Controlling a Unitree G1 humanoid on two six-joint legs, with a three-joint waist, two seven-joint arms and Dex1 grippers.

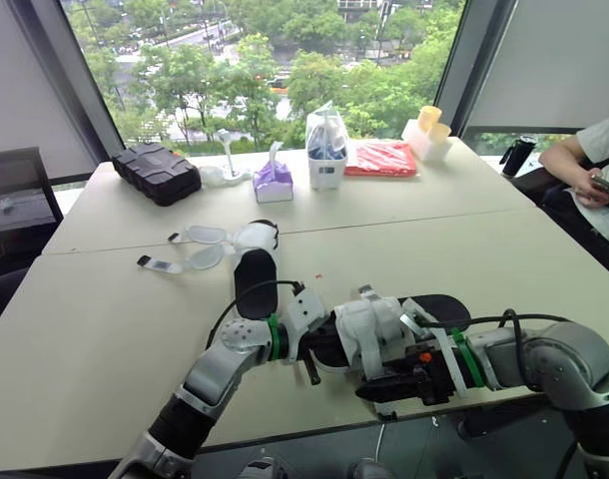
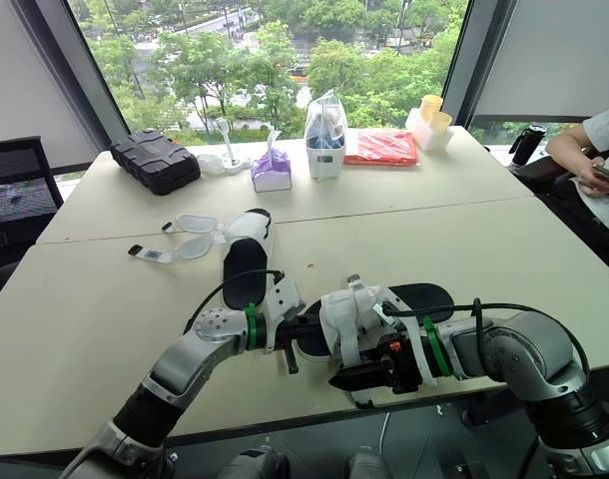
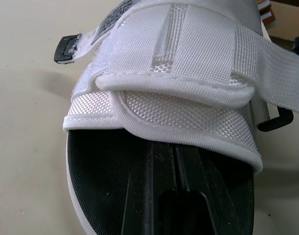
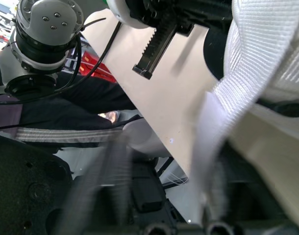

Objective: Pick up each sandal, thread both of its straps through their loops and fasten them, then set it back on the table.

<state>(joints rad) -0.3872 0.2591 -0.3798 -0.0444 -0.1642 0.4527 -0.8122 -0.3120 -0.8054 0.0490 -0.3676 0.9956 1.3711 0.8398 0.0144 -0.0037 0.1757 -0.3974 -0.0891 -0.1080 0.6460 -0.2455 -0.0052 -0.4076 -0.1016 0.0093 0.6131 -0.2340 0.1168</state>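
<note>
table: two beige tops pushed together, seam running left to right
far top, left: black case, small white stand just beside it
far top, middle: purple tissue pack, white tub with blue contents
far top, right: red packet, white tray holding yellow cups
near top, by seam: white sandal, black footbed, straps unfastened and lying out to the left
front edge: second sandal, contact with the top unclear
</note>
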